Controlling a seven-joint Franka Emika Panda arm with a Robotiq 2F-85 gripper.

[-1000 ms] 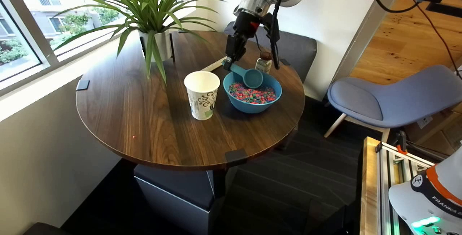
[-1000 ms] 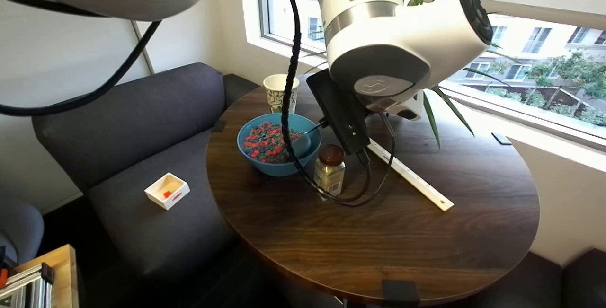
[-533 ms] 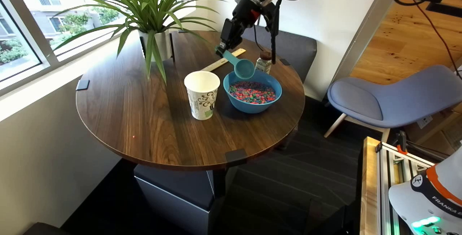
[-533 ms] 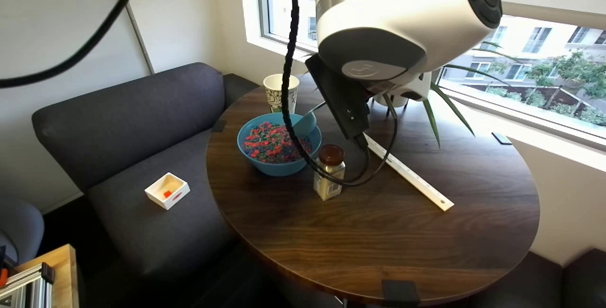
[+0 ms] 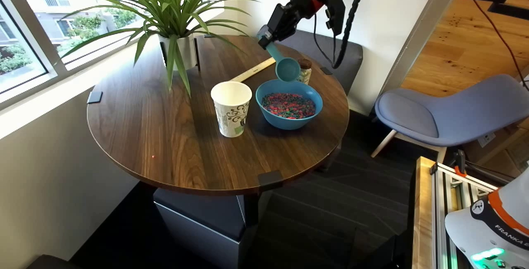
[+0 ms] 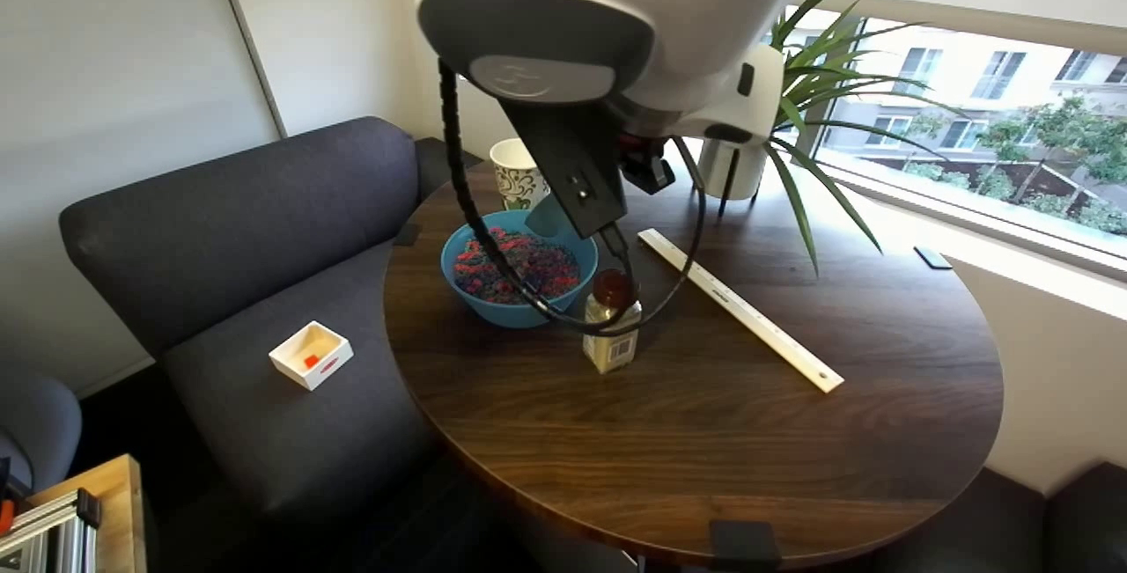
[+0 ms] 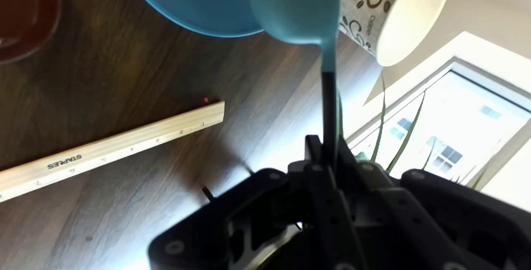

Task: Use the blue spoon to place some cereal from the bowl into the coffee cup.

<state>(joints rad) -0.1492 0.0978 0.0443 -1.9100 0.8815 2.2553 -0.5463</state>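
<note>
Moved since half a second ago: my gripper [image 5: 265, 40] and the blue plastic spoon [image 5: 288, 69] sit higher and further right in an exterior view; the round blue bowl [image 5: 285, 123] and the printed paper coffee cup [image 5: 231, 120] have stayed put.
Grip: closed to a narrow pinch on the spoon's handle, which runs out ahead of me in the wrist view.
Spoon: tilted, scoop lower than my end of the handle, hanging above the bowl's edge and out of the cereal [image 5: 289, 105]; whether any pieces ride in it I cannot tell.
Cereal: a heap of small red, green and blue bits lying in the bowl.
Bowl: resting on the round wooden table [image 5: 165, 145], just beside the cup.
Cup: upright, pale inside, dark scrollwork on its wall with a patch of green low down; how full it is I cannot tell.
Wooden Staples ruler [image 7: 124, 144]: lying flat on the table, its print upside down in my wrist view.
Brown-capped bottle [image 6: 612, 353]: upright near the bowl, with a barcode on its label; my cable [image 6: 467, 194] loops in front of it in an exterior view.
Potted plant [image 5: 177, 17]: long narrow green leaves above a pale pot [image 5: 189, 50], on the table's side nearest the window [image 5: 62, 21].
Bench seat [image 6: 264, 432]: dark grey, bearing a small white box [image 6: 333, 364]; something orange-red lies inside, too small to name.
Blue-grey chair [image 5: 487, 108]: well apart from the table.
</note>
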